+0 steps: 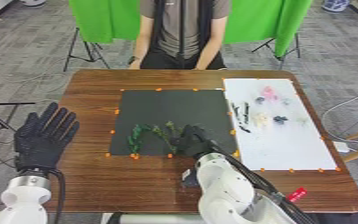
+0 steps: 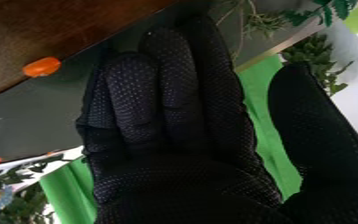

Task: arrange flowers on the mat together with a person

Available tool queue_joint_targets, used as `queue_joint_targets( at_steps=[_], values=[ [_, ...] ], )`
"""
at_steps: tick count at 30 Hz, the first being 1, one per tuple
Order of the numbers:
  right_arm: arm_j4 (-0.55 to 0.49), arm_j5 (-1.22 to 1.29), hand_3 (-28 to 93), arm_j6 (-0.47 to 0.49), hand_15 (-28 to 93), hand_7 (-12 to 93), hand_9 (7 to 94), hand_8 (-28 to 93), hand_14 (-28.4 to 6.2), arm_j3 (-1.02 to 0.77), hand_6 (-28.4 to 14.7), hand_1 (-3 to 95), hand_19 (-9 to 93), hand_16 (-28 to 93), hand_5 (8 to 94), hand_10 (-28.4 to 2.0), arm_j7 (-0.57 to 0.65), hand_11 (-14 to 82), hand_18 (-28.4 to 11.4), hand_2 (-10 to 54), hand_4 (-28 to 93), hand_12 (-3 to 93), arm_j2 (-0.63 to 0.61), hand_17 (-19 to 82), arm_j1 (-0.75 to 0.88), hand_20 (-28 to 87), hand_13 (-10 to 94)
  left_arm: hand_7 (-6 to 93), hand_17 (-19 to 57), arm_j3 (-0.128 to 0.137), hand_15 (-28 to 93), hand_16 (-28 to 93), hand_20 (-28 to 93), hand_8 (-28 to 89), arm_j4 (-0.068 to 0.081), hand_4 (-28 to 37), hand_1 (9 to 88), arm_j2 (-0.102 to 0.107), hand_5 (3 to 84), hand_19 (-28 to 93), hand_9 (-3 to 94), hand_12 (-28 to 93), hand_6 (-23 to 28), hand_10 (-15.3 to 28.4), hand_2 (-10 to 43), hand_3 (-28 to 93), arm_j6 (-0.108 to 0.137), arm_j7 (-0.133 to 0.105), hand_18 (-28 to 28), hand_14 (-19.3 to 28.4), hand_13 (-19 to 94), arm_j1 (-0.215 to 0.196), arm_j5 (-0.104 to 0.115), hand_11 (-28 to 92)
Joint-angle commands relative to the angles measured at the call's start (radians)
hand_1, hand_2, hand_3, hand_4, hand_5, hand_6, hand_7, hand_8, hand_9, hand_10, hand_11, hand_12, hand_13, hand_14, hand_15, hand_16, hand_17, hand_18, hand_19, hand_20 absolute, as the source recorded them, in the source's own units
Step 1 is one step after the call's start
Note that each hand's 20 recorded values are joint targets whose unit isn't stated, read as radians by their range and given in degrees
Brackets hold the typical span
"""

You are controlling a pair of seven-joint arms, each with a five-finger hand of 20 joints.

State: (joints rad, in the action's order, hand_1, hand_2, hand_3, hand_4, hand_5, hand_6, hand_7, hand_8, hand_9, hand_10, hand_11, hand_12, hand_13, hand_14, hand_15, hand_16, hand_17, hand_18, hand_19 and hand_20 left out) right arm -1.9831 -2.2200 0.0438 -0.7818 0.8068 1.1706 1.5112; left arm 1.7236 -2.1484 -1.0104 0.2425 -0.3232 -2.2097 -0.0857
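My right hand [image 1: 191,142] is low over the right part of the dark mat [image 1: 171,107], beside the green sprigs [image 1: 167,134]. A darker leafy stem [image 1: 135,139] lies farther left on the mat. In the right wrist view my right hand [image 2: 171,135] has its fingers extended and the thumb held apart, with nothing gripped between them. Thin sprigs [image 2: 264,22] and fern-like leaves [image 2: 335,7] show past its fingertips. My left hand [image 1: 42,137] is open, fingers straight, at the table's left side, away from the mat.
On the white sheet [image 1: 273,145] right of the mat are a pink flower [image 1: 269,92], a cream flower [image 1: 262,119], a dark blue flower [image 1: 280,120] and dark leafy stems [image 1: 244,112]. Orange markers edge mat and sheet. A red object [image 1: 297,194] lies near the table's front edge.
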Motion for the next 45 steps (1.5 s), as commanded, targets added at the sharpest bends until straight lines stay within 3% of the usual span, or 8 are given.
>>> queue_joint_targets(
  at_steps=[1,5,10,17,26,33,38,45],
  values=[
    [-0.003,0.037,66,0.001,71,17,72.0,-9,-22.0,0.005,-4.4,28.1,81,38,77.1,-19.3,-0.01,44.0,-28.3,13.7,-15,35.4,0.004,24,0.022,25,55,19.5,-5.4,0.007,34,-8,12,-12,0.006,-28.3,31.8,-0.005,40.5,33,36.1,9,7.2,15.2,11.2,73,-0.006,0.0,13.5,15.1,26,-0.016,0.004,19],
    [-0.002,-0.004,66,-0.004,71,17,72.3,-9,-21.8,0.006,-4.3,28.1,81,38,77.2,-19.3,-0.011,43.8,-28.2,13.7,-15,35.1,0.003,24,0.027,25,55,19.5,-5.4,0.004,34,-8,12,-12,0.005,-28.3,31.8,-0.005,40.6,33,36.2,9,7.2,15.2,11.3,73,-0.01,-0.002,13.5,15.1,26,-0.016,0.023,20],
    [-0.044,0.009,66,-0.041,71,18,73.0,-9,-21.6,-0.018,-4.1,28.2,81,37,77.4,-19.2,-0.012,43.3,-28.1,13.7,-15,34.4,-0.036,24,0.044,25,55,19.6,-5.3,0.011,34,-8,12,-12,0.002,-28.3,31.7,-0.011,40.6,33,36.1,9,7.3,15.2,11.4,73,-0.003,-0.008,13.4,15.1,26,-0.021,0.008,20],
    [-0.084,0.015,65,-0.173,70,18,76.0,-9,-21.1,-0.087,-3.9,27.2,81,36,79.2,-18.5,0.059,41.9,-28.2,12.2,-15,33.1,-0.108,26,0.053,25,58,20.1,-5.3,0.021,34,-8,12,-12,0.002,-28.3,31.6,-0.028,38.9,33,35.6,9,6.9,15.2,12.0,72,-0.023,0.011,13.3,15.0,26,-0.02,-0.064,19],
    [-0.137,0.275,67,-0.458,60,18,70.7,-10,-19.2,-0.352,-5.1,24.3,73,28,70.4,-19.6,-0.045,30.8,-25.1,12.1,-16,26.9,-0.251,23,0.161,20,54,20.2,-5.1,0.023,33,-8,12,-12,-0.001,-28.3,31.4,-0.024,38.2,33,34.9,9,6.9,15.3,12.3,72,-0.023,0.006,13.1,14.9,25,-0.013,-0.078,19],
    [-0.154,0.87,69,-0.585,43,14,58.4,-10,-20.4,-0.677,-6.2,21.0,63,14,57.5,-20.8,-0.477,14.4,-21.8,13.1,-18,17.7,-0.317,19,0.404,7,45,18.4,-4.5,0.035,28,-9,11,-13,-0.001,-28.3,30.7,-0.001,37.7,32,36.6,8,5.8,13.8,13.2,71,-0.005,-0.006,12.5,12.6,25,0.001,-0.119,18],
    [-0.113,1.177,72,-0.375,29,16,47.9,-10,-17.7,-0.876,-3.5,18.8,45,16,48.6,-16.9,-0.829,9.4,-17.7,12.7,-21,16.6,-0.291,14,0.533,9,34,18.4,-4.3,0.055,27,-9,11,-13,0.001,-28.3,30.3,0.008,37.7,32,36.5,7,5.7,13.6,13.6,71,-0.01,0.002,12.2,11.9,25,0.012,-0.145,18],
    [-0.097,1.236,74,-0.302,19,16,45.1,-10,-16.0,-0.9,-1.5,17.6,34,19,45.4,-14.9,-0.964,6.2,-16.5,12.0,-21,16.4,-0.282,13,0.54,11,33,16.5,-4.6,0.092,23,-9,10,-12,0.007,-28.3,30.0,0.017,35.8,30,26.7,7,6.1,13.0,12.5,71,-0.004,-0.002,11.7,10.0,17,0.028,-0.156,16]
  ],
)
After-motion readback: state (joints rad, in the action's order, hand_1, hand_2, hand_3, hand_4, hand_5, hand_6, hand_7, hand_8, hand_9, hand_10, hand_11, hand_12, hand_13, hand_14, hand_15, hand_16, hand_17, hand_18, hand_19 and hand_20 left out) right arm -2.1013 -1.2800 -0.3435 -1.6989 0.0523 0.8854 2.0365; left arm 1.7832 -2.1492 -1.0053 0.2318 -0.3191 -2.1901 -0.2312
